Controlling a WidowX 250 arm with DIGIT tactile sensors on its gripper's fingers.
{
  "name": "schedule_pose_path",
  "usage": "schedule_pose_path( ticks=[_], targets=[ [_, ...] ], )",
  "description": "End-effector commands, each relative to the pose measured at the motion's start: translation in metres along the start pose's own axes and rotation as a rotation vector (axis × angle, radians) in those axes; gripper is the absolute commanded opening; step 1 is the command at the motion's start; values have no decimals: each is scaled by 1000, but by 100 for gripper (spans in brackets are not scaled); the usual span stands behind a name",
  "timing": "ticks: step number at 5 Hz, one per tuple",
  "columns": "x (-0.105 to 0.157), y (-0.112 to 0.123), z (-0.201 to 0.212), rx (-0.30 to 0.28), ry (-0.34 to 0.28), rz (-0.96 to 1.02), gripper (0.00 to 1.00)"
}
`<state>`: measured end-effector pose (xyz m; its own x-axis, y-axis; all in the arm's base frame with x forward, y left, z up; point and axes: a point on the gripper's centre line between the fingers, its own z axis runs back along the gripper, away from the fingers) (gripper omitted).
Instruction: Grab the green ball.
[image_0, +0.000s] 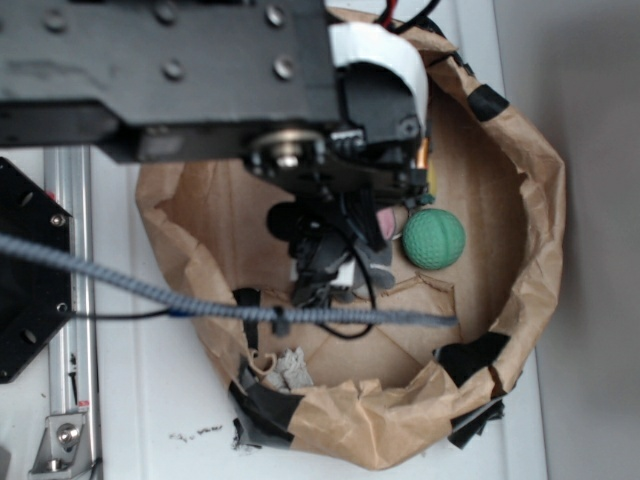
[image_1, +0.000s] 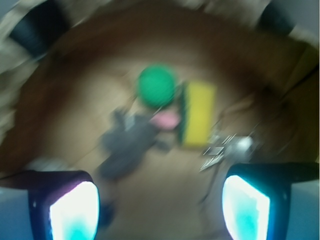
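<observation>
The green ball (image_0: 434, 239) is round and mint-green and lies on the cardboard floor of a brown paper basin, right of the arm. In the blurred wrist view the ball (image_1: 156, 85) sits ahead of my gripper (image_1: 159, 210), at the upper middle, touching a grey plush rabbit (image_1: 129, 140) and beside a yellow sponge (image_1: 198, 114). My gripper is open and empty, its two lit pads (image_1: 74, 212) wide apart, well short of the ball. In the exterior view the gripper (image_0: 325, 270) is mostly hidden by the arm, left of the ball.
The crumpled paper wall (image_0: 530, 200) rings the floor on all sides, patched with black tape (image_0: 470, 358). A grey cable (image_0: 200, 300) crosses in front of the exterior camera. A small metallic object (image_1: 225, 147) lies near the sponge. A grey scrap (image_0: 288, 368) lies at the near wall.
</observation>
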<state>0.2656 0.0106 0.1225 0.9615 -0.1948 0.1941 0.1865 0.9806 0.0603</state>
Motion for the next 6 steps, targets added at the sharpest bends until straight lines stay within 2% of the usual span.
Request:
schedule_pose_path(
  ticks=[1,2,3,4,5,6],
  targets=[
    [34,-8,-30,3,-133,-118,100],
    [50,-9,-38,-36,-152,-121,100],
    [61,-11,-42,-47,-172,-156,100],
    [62,-13,-72,-83,-142,-194,100],
    [49,-19,-90,-108,-68,-207,100],
    [40,-25,-97,-38,-49,-168,0]
  ],
)
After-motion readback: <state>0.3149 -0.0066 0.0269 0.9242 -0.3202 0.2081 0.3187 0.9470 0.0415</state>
